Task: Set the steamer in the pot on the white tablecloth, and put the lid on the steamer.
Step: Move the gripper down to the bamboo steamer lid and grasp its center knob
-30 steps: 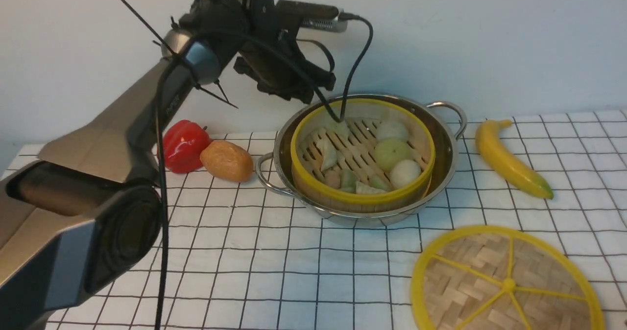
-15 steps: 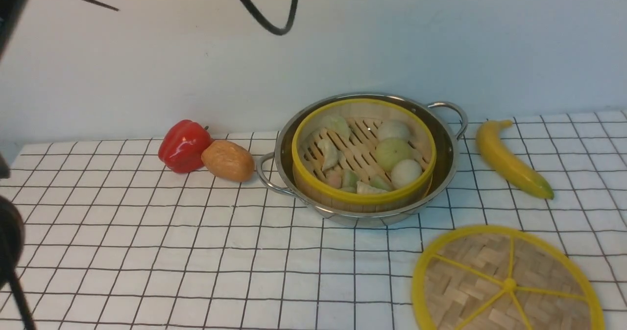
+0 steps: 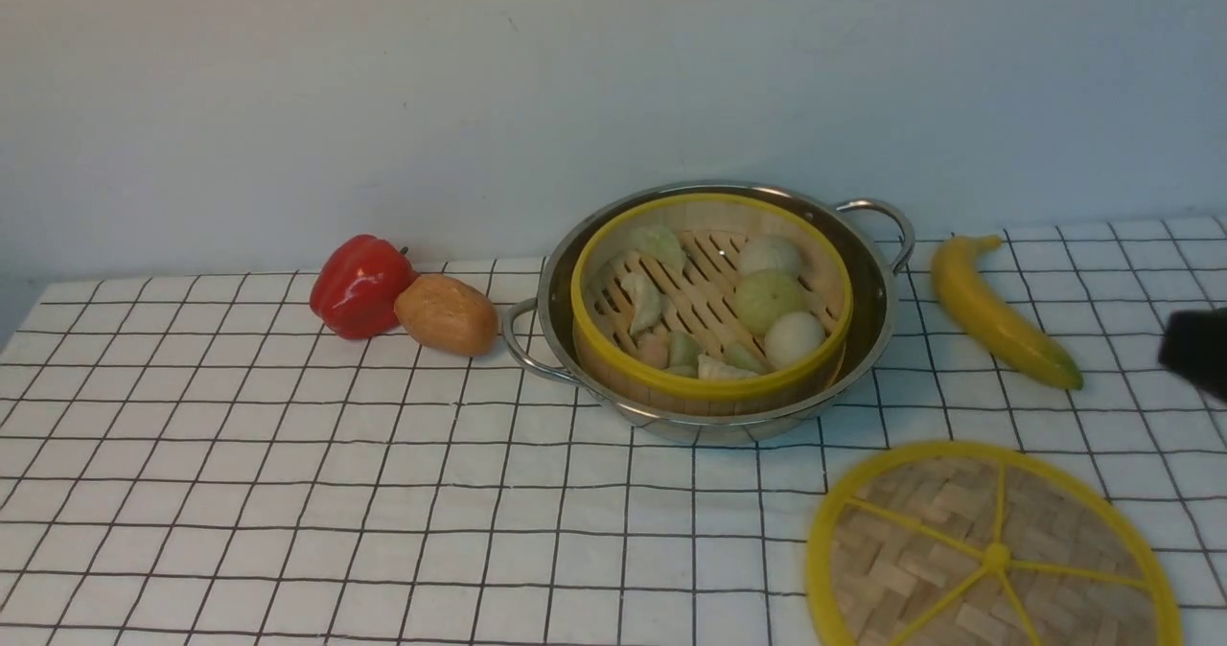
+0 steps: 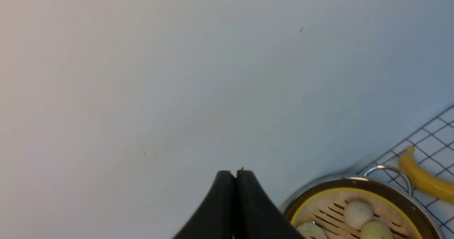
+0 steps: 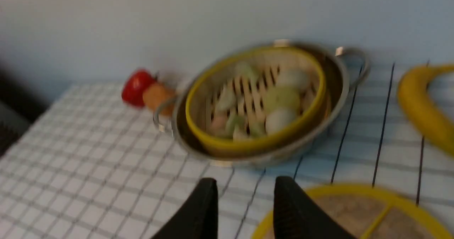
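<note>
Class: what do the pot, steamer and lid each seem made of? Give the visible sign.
Pot: probably stainless steel, shiny, reflective wall.
Steamer: seemingly bamboo, matte slatted floor, yellow rim perhaps plastic.
Lid: likely woven bamboo strips, matte.

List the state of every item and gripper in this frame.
Steamer: sitting in the pot, uncovered.
Pot: upright on the tablecloth.
Lid: flat on the tablecloth, off the steamer.
Left gripper: jaws shut, empty.
Right gripper: jaws apart, empty.
Banana: lying on the tablecloth.
</note>
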